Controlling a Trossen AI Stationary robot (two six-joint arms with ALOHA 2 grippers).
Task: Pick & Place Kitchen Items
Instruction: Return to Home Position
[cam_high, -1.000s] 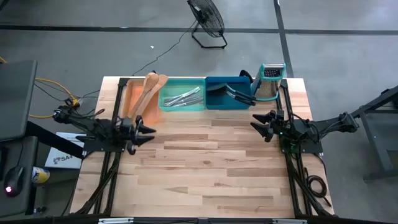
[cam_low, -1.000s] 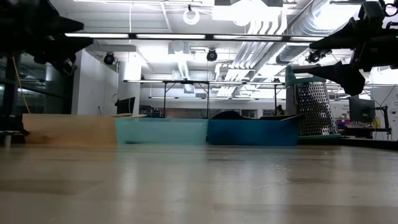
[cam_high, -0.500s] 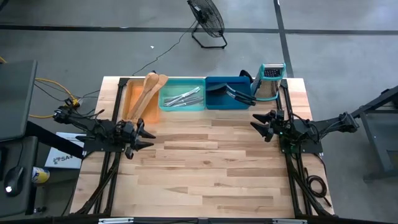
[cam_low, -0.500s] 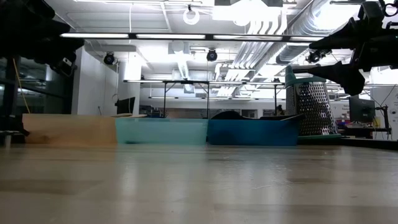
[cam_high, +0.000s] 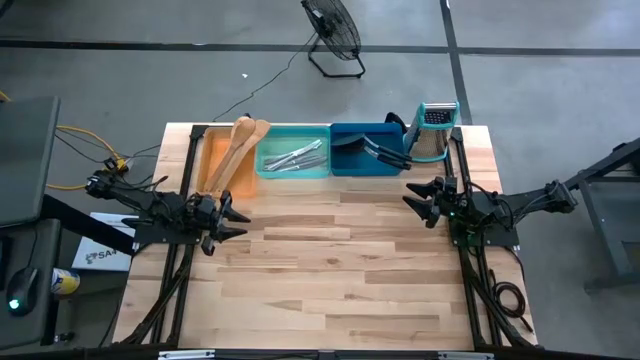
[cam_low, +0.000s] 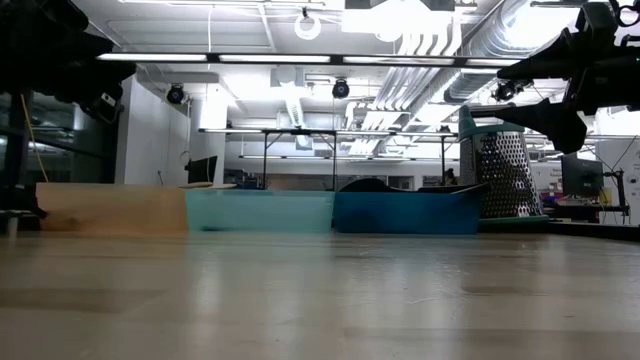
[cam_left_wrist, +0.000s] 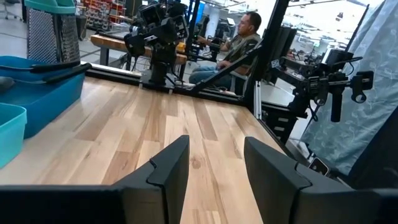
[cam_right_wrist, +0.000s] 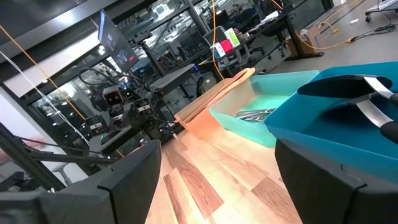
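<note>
The kitchen items lie in three trays along the table's far edge. Pale wooden utensils lie in the orange tray, their heads over its far rim. Silver cutlery lies flat in the teal tray. Black turners rest in the blue tray, handles on its right rim. My left gripper hovers open near the table's left edge, in front of the orange tray. My right gripper hovers open at the right edge, just in front of the grater. Both hold nothing.
The steel grater with its teal top stands at the far right corner beside the blue tray. Bare wooden tabletop stretches between the arms and toward the near edge. A seated person shows beyond the table's right side.
My left gripper has drawn back a little toward the table's left edge, staying open and empty. The right arm and the items in the trays have kept still.
</note>
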